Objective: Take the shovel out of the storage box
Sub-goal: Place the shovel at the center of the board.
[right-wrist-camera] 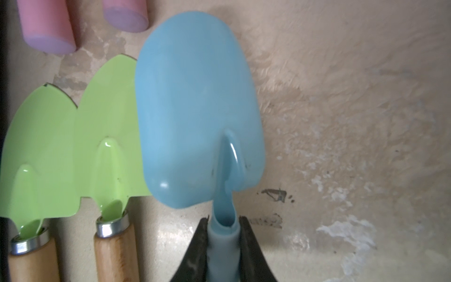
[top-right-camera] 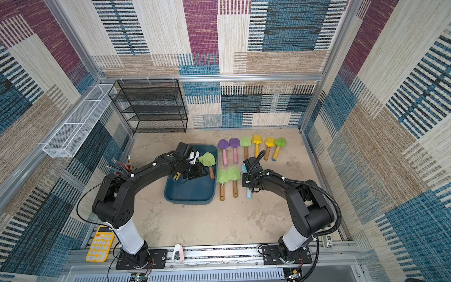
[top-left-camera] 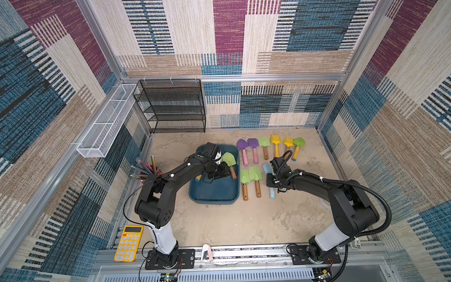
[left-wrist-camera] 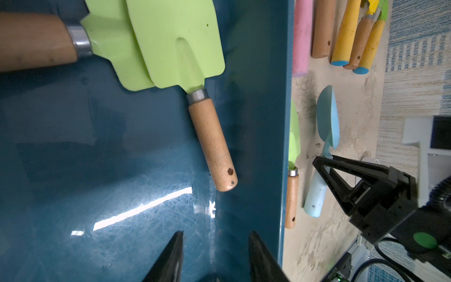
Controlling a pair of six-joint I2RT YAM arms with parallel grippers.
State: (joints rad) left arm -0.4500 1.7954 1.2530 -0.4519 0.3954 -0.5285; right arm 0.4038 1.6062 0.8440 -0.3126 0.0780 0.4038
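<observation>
The storage box (top-left-camera: 214, 193) (top-right-camera: 192, 191) (left-wrist-camera: 97, 146) is a dark teal tub in mid-table. Inside it lie two green shovels with wooden handles (left-wrist-camera: 210, 136) (left-wrist-camera: 31, 41) and a yellow handle with a blue end (top-left-camera: 198, 179). My left gripper (left-wrist-camera: 216, 235) (top-left-camera: 225, 172) hangs open inside the box, short of the nearer wooden handle, with nothing between its fingers. My right gripper (right-wrist-camera: 223, 219) (top-left-camera: 269, 174) is shut on the neck of a light blue shovel (right-wrist-camera: 195, 109) (top-left-camera: 266, 168) (left-wrist-camera: 328, 117), low over the table right of the box. I cannot tell whether that shovel touches the table.
Two green shovels (top-left-camera: 244, 177) (top-left-camera: 255, 174) lie between the box and the blue shovel. Behind them is a row of purple (top-left-camera: 242, 144), green (top-left-camera: 264, 141) and yellow (top-left-camera: 275, 139) shovels. A black wire rack (top-left-camera: 170, 105), white wire basket (top-left-camera: 105, 122), pencil holder (top-left-camera: 146, 168) and yellow calculator (top-left-camera: 128, 243) stand left.
</observation>
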